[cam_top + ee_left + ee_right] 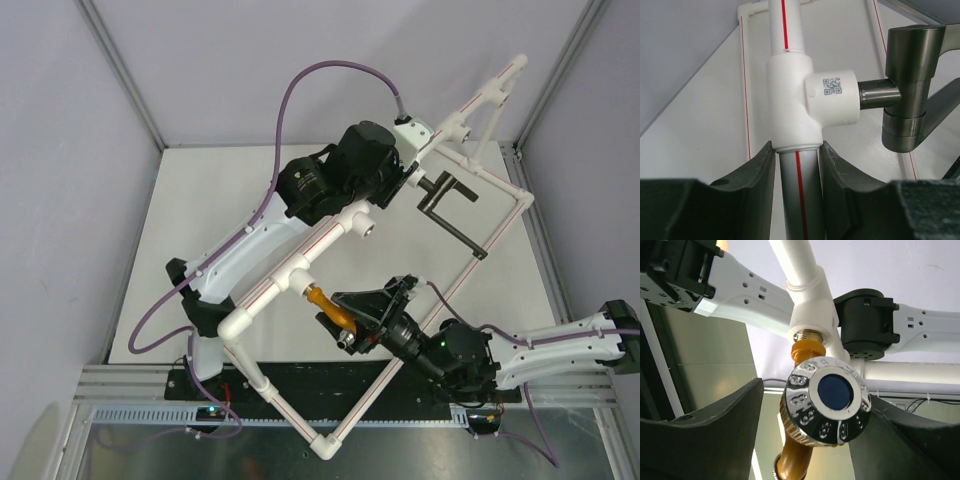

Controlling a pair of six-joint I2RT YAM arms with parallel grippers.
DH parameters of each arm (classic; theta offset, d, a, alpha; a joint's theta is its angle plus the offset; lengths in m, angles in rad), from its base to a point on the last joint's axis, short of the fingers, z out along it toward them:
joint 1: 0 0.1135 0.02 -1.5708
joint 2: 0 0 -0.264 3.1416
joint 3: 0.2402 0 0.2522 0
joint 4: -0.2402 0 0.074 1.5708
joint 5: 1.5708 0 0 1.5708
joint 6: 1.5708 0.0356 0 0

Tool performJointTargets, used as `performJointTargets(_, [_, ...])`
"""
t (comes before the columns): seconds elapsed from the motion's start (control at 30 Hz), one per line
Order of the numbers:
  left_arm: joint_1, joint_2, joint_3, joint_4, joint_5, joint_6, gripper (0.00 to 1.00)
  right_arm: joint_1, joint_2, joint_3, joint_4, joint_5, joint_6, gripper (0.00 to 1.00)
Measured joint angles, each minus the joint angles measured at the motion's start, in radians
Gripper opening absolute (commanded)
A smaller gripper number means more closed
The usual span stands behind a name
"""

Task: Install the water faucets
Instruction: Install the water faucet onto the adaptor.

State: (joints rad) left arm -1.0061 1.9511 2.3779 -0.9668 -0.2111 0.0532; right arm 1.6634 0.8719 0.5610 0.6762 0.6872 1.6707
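**Black tap.** The black tap (pixel 910 90) is at the far end of the pipe frame (pixel 290 275). Its stem enters the side socket (pixel 832 97) of a white tee, and the long arm hangs clear over the bench (pixel 200 220). In the left wrist view the stem meets the socket face with no gap showing. Judged installed, though thread tightness cannot be confirmed.

**Left end effector.** The left end effector (pixel 797 170) is clamped on the pipe frame just below that tee, with a finger pressed to each side of the pipe. Judged to be steadying the frame.

**Brass tap.** The orange-brass tap (pixel 328 305) is at the nearer tee (pixel 812 315) on the middle run. Its silver threaded collar sits against the mouth of the fitting, so it appears started in the socket. How deep it is seated cannot be told.

**Right end effector.** The right end effector (pixel 815 405) has its jaws apart around the round knob (pixel 826 407). A clear gap shows on one side. On the other side the finger lies close to the knob, and contact cannot be told. It is not gripping.

**Progress.** Both taps stand in their sockets, so the task is judged near complete. What is left is any final tightening of the brass tap, then letting go of the frame.
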Motion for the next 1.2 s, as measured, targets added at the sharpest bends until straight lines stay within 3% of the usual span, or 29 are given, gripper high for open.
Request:
performJointTargets(0.37, [0.0, 0.0, 0.0, 0.0, -0.004, 0.0, 0.0, 0.054, -0.098, -0.029, -0.035, 0.035, -0.08, 0.88])
performJointTargets(0.67, [-0.001, -0.002, -0.006, 0.004, -0.007, 0.0, 0.0, 0.121, -0.265, -0.061, -0.167, 0.052, -0.179, 0.95])
performJointTargets(1.0, [-0.003, -0.003, -0.008, 0.006, -0.013, 0.0, 0.0, 0.171, -0.772, -0.083, -0.668, 0.083, -0.536, 0.95])
performJointTargets(1.2, [-0.003, -0.003, -0.008, 0.006, -0.014, 0.001, 0.0, 0.174, -0.764, 0.028, -0.986, 0.172, -0.797, 0.93])
